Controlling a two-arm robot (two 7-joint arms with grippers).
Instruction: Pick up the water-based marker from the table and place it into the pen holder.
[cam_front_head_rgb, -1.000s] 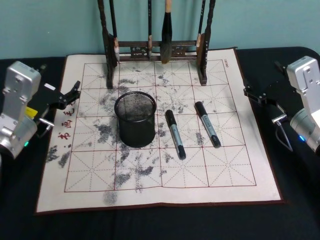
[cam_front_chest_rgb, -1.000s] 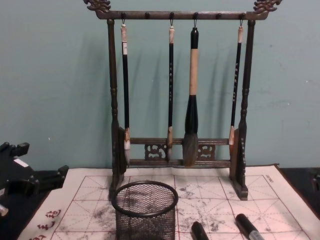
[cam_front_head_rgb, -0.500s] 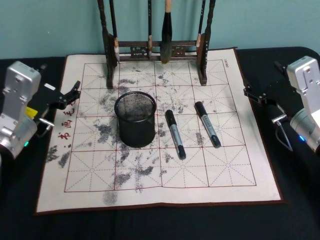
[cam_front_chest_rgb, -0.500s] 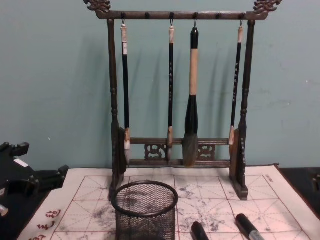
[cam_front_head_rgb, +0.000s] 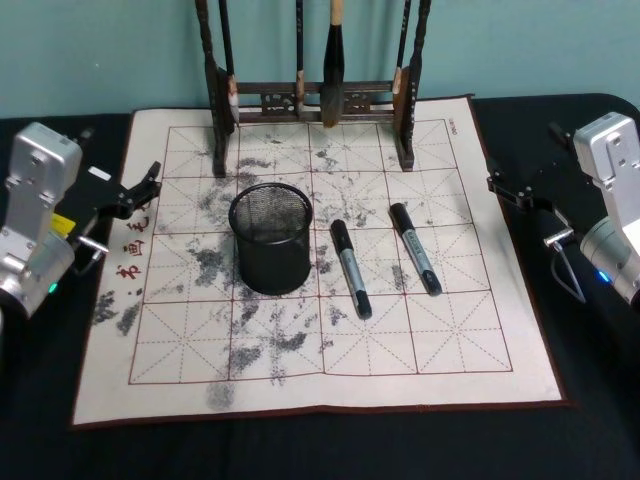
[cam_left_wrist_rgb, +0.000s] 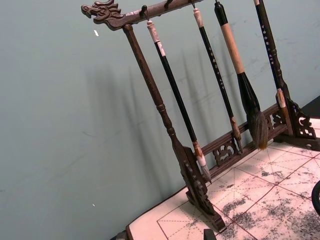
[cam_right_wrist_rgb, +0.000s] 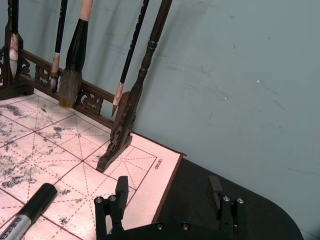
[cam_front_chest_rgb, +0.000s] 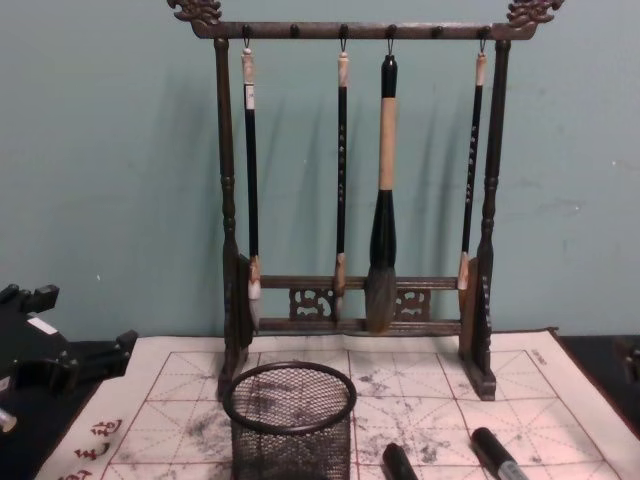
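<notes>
Two markers lie on the mat (cam_front_head_rgb: 450, 370), and I honestly can't tell which one is the water-based one. They look the same: black cap, grey barrel. The near marker (cam_front_head_rgb: 415, 248) lies inward of the right pincer (cam_front_head_rgb: 508, 189) and a bit closer to the robot's body. The far marker (cam_front_head_rgb: 350, 268) lies just past it, roughly parallel, and the two don't touch.

Both have their long axis running more or less away from the robot, caps at the far end, so they'd sit crosswise to a reach coming in from the right pincer. I'd say the right arm is clearly the nearer one. The left pincer (cam_front_head_rgb: 138, 190) has the pen holder (cam_front_head_rgb: 271, 240) standing between it and the markers.

The right pincer is spread wide with nothing in it, over the bench (cam_front_head_rgb: 600, 420) just off the mat's edge. The left pincer looks open and empty too, at the opposite edge.

The pen holder is upright with nothing in it, beside the far marker on the side away from the right pincer. The brush rack (cam_front_head_rgb: 275, 100) beyond it holds four hanging brushes.
</notes>
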